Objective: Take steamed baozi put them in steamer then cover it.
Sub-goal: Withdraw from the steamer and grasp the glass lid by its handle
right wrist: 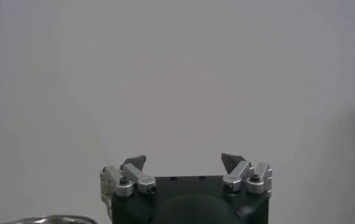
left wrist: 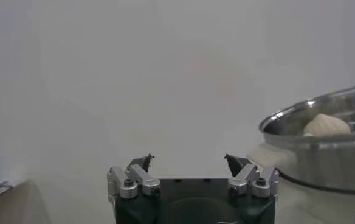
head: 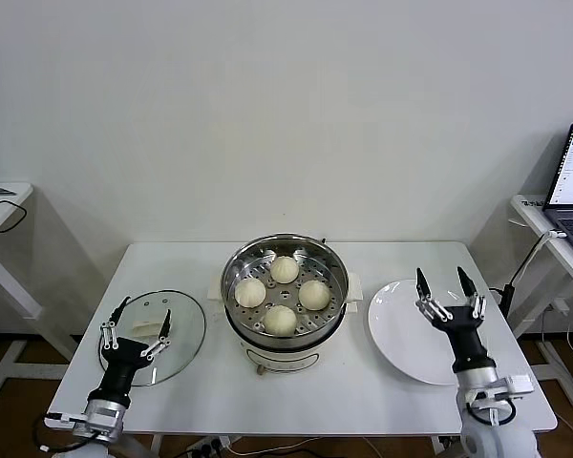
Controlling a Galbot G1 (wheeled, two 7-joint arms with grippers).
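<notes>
Clear glass with a metal rim, the cover (head: 155, 335) lies flat on the table (head: 296, 401) at the left, its white handle upward. The left gripper (head: 139, 318) hovers over its near edge with fingers apart and nothing between them.

In the middle, the steamer (head: 336, 270) stands uncovered with all four steamed baozi (head: 283, 295) already on its perforated tray, so the step in hand looks to be the covering. To do it well, the left gripper should centre on the handle, straddle it squarely before closing, lift straight up, carry the cover level across to the steamer, and lower it until the rim seats evenly all round. A skewed grip would probably let the glass tilt or slip.

At the right, the right gripper (head: 447, 289) moves above the bare white plate (head: 401, 334), fingers spread and holding nothing.
</notes>
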